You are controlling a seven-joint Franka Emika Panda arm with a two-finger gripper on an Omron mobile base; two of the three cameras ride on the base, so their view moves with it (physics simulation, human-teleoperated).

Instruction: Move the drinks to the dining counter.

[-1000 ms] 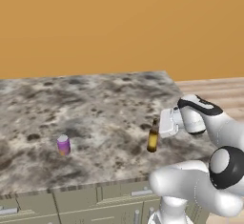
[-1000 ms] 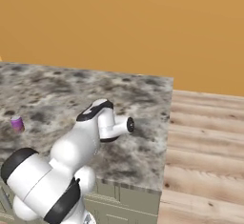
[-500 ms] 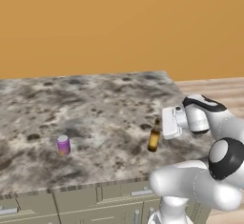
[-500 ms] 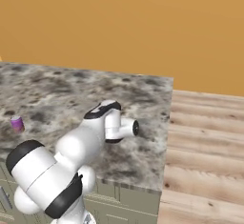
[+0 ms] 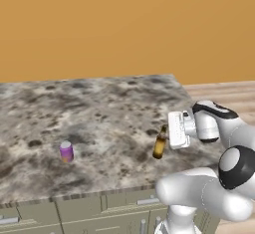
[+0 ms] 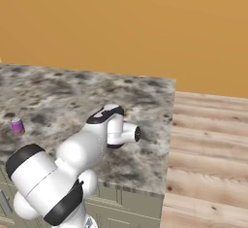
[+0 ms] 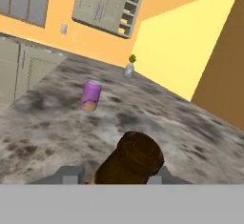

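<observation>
Brown bottle (image 5: 160, 144) tilted on the marbled desk (image 5: 89, 113), near its right front corner. The fingers (image 7: 69, 175) stand on either side of the bottle's neck, spread only slightly; whether they press on the glass cannot be told. Purple-pink can (image 5: 66, 152) upright, well to the left of the bottle. Grey vase (image 7: 129, 69) with green sprig at the far end of the desk.

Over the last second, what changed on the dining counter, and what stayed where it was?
The end effector drew back slightly to the right from the brown bottle, its jaws easing apart around the bottle's neck; whether it has fully let go is unclear. The bottle now leans to the right on the dining counter in the same spot. The purple can and the base have not moved.
</observation>
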